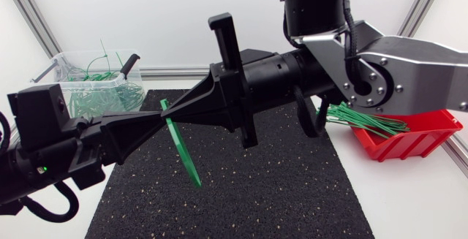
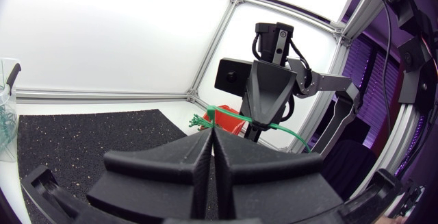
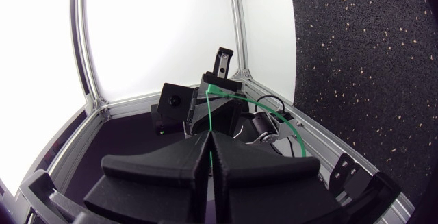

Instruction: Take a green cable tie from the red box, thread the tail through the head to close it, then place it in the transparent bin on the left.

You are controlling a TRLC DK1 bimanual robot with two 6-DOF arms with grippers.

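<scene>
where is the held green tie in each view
head: the tie hangs over the mat, where the left gripper and right gripper meet.
left wrist: the tie runs just ahead of the left gripper, across the right gripper.
right wrist: the tie rises from the right gripper to the left gripper, then arcs back.
shared landmark: the mat.

A robotics lab workcell, shown by its aluminium frame (image 1: 28, 11), white panels (image 1: 146, 12), speckled black mat (image 1: 278, 188) and red box (image 1: 420, 140).
</scene>
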